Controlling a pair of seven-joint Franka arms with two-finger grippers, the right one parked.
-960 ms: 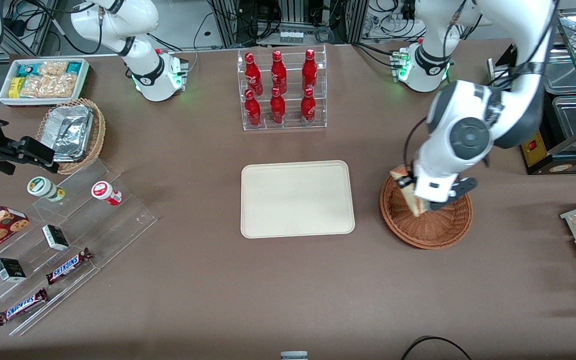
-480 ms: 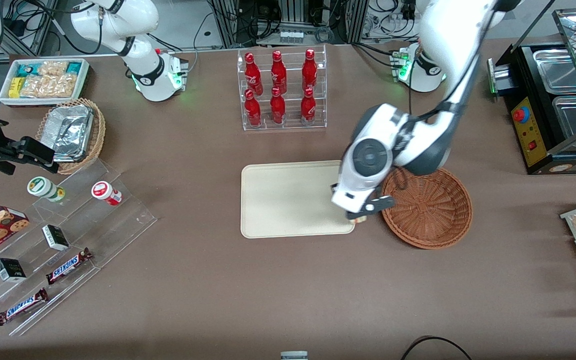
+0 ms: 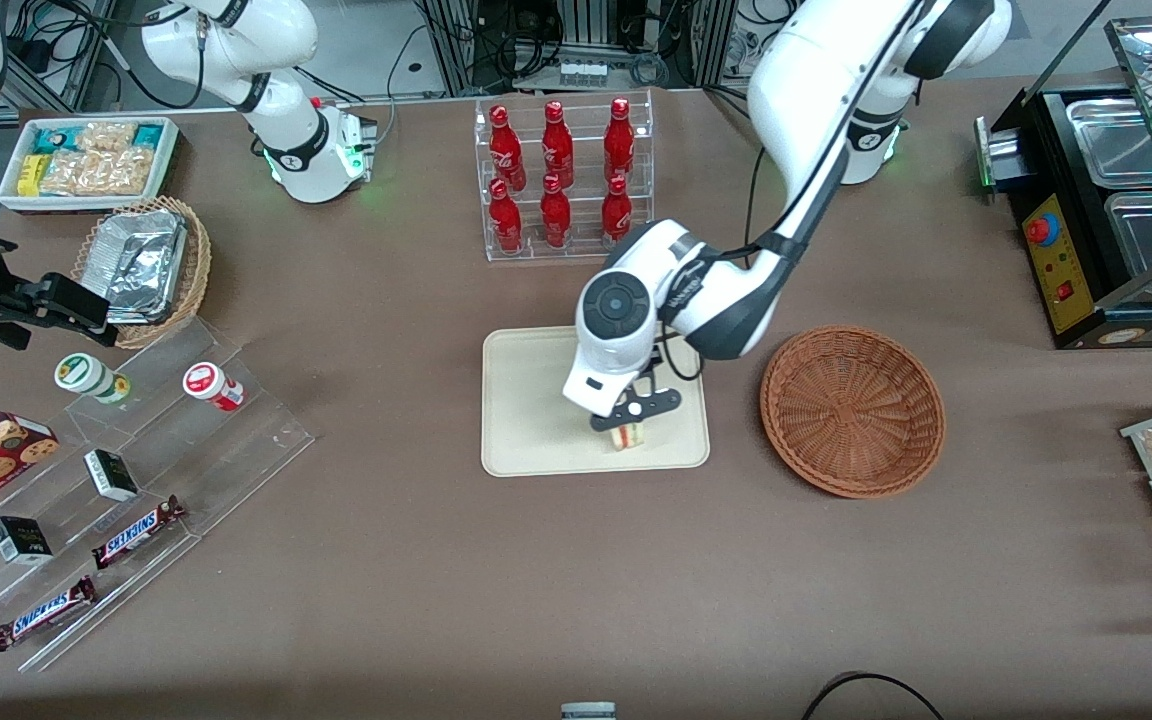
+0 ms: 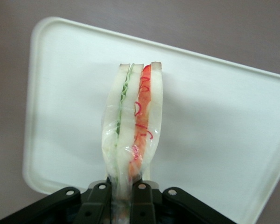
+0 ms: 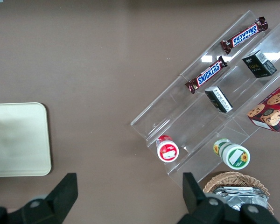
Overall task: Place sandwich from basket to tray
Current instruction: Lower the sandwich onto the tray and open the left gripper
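1. Pinching the wrapped sandwich [image 4: 133, 126] by one end, the hand [image 3: 626, 425] hangs over the tray [image 3: 526, 400] at mid-tabletop.
2. Its basket [image 3: 851, 410] sits empty beside the tray, toward the working arm's end.
3. Soft and light, the sandwich likely squashes easily; a gentle hold across the bread faces suits it.

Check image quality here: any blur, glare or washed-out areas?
Front view: sharp, evenly lit, gripper holding the sandwich over the tray. Left wrist view: tray overexposed to near white, glare on the sandwich wrap.
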